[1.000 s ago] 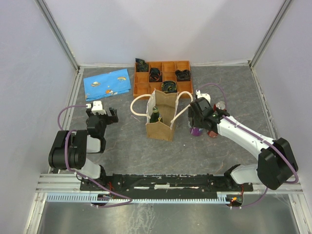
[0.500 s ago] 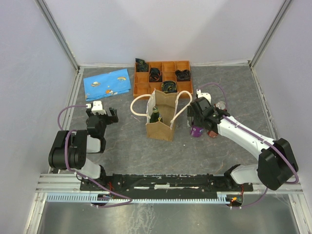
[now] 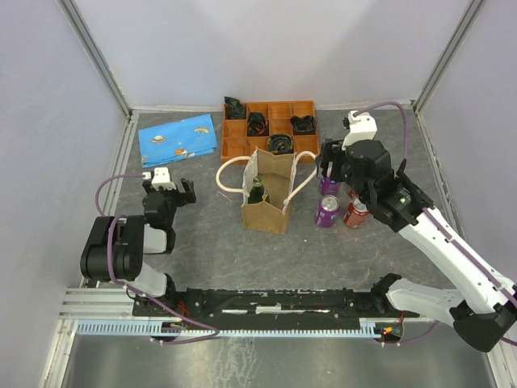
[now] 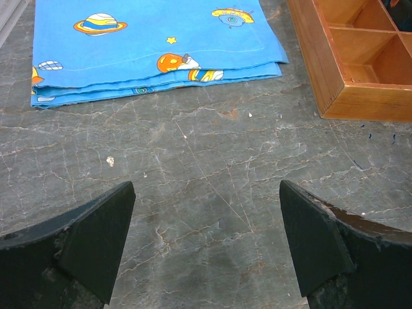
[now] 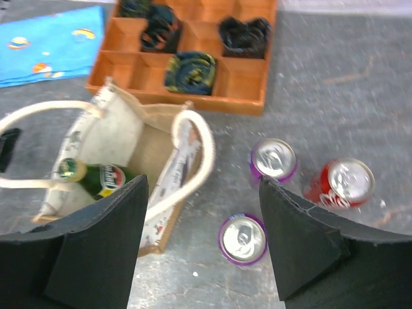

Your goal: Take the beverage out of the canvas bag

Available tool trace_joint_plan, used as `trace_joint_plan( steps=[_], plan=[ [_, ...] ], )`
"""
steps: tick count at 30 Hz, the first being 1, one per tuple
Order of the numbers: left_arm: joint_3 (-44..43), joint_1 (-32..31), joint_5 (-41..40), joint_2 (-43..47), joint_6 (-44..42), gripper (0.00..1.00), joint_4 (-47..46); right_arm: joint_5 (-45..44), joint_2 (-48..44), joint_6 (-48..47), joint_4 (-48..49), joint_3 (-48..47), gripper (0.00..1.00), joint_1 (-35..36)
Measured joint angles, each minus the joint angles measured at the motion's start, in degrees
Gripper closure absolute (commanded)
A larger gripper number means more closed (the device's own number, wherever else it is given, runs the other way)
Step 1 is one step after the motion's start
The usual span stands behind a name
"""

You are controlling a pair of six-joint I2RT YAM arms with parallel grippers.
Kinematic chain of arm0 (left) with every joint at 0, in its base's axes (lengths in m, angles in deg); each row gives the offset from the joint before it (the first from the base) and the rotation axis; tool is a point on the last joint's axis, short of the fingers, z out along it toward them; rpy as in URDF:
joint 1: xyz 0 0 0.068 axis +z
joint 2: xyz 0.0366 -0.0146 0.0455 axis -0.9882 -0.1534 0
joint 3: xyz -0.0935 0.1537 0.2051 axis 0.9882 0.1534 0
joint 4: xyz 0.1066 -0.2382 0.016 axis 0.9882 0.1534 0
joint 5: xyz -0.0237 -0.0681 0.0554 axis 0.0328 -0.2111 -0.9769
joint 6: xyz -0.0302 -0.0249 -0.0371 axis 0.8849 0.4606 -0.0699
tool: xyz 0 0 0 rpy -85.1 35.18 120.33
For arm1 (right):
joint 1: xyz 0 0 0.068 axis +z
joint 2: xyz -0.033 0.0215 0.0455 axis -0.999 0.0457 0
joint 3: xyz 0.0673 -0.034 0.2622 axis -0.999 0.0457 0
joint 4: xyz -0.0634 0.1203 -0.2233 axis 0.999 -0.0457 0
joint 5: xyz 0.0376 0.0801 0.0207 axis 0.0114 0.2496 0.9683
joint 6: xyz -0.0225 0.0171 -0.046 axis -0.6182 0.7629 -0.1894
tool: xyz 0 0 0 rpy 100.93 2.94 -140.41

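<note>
— The right claw (image 5: 203, 180) is wide open and empty, up beside the bag (image 3: 268, 194). A second ago it sat low at the purple can (image 3: 327, 212).
— The bottle (image 3: 257, 191) leans inside the bag, with bare table (image 3: 242, 259) in front. The left claw (image 4: 206, 193) gapes, empty too.

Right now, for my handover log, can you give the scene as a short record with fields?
canvas bag: upright, top open
inside bag: green bottle
beside bag, on its right: near purple can, far purple can, two red cans, all upright
left gripper: open, empty, over table
right gripper: open, empty, above bag and cans
behind bag: compartment tray, blue cloth
</note>
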Motion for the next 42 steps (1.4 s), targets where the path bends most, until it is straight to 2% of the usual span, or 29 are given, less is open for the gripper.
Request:
trace_joint_plan(
  steps=[10, 17, 23, 33, 42],
  plan=[
    [0.0, 0.0, 0.0, 0.0, 0.0, 0.01, 0.0, 7.0, 8.5, -6.8, 3.9, -4.8, 0.31, 8.4],
    [0.0, 0.0, 0.0, 0.0, 0.0, 0.01, 0.0, 13.8, 16.3, -10.7, 7.4, -4.8, 0.26, 12.9],
    [0.0, 0.0, 0.0, 0.0, 0.0, 0.01, 0.0, 16.6, 21.0, -11.6, 10.9, -4.8, 0.25, 13.3],
    [0.0, 0.0, 0.0, 0.0, 0.0, 0.01, 0.0, 16.4, 28.0, -11.7, 15.0, -4.9, 0.26, 13.3],
    [0.0, 0.0, 0.0, 0.0, 0.0, 0.01, 0.0, 14.9, 31.4, -11.7, 18.1, -5.1, 0.35, 13.3]
  ],
)
